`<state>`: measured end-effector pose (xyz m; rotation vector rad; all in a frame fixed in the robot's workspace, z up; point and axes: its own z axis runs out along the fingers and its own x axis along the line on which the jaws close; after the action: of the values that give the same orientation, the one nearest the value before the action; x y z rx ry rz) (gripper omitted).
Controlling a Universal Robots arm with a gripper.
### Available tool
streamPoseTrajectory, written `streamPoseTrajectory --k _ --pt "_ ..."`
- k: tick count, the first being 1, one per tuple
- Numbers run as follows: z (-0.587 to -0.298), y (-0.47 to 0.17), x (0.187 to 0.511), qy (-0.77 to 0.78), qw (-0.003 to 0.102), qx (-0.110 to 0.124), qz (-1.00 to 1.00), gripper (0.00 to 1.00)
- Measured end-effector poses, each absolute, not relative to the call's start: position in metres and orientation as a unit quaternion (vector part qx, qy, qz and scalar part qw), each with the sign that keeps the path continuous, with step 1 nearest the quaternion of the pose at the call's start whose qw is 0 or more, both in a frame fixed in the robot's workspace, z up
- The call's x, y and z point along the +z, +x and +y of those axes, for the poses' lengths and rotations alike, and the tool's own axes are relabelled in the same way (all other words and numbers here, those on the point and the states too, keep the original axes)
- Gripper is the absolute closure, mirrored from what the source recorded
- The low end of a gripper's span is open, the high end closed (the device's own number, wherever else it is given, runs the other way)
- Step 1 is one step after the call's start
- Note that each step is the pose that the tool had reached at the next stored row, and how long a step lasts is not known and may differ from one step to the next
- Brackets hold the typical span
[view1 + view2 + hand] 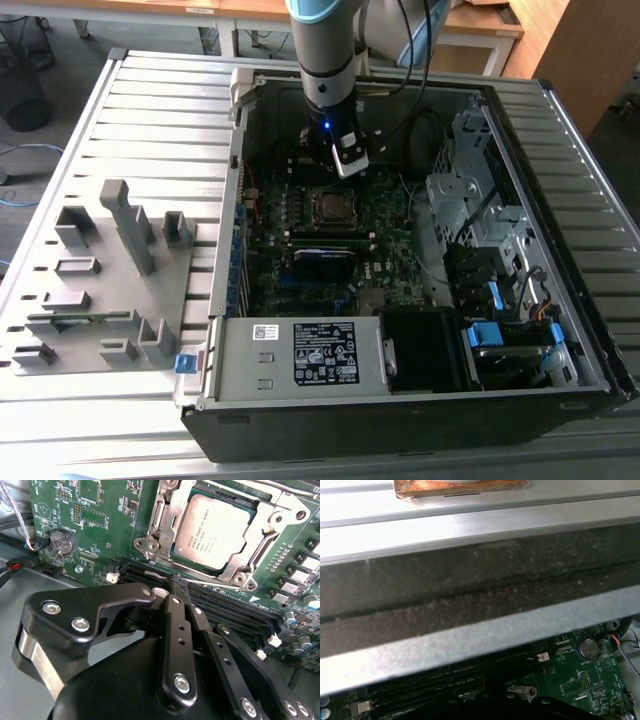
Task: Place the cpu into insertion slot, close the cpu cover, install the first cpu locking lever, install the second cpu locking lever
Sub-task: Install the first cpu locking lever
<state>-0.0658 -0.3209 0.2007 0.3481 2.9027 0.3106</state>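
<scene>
The cpu [217,530], silver-grey topped, lies flat in the insertion slot [330,205] on the green motherboard. The cpu cover [262,532], a silver frame, lies down around it, and the chip shows through its window. A thin silver locking lever [220,584] runs along the socket's near side, between it and the black memory slots. Another lever [280,490] runs along the far side. My gripper [176,580] has its black fingers [175,615] pressed together, and the tip sits right at the near lever's end. In the exterior view the gripper [348,165] hangs just behind the socket.
Long black memory slots [235,612] lie beside the fingertips. A coin battery [61,542] and cables sit at the board's edge. The case wall [470,595] stands close by. A power supply [300,355] and drive cage [480,200] fill the case. A grey fixture rack [110,270] stands outside.
</scene>
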Motion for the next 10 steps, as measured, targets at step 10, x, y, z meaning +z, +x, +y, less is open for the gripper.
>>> streamPoseTrajectory --k 10 --pt "-0.3245 -0.0658 0.2007 0.119 0.101 0.105 0.982 0.90"
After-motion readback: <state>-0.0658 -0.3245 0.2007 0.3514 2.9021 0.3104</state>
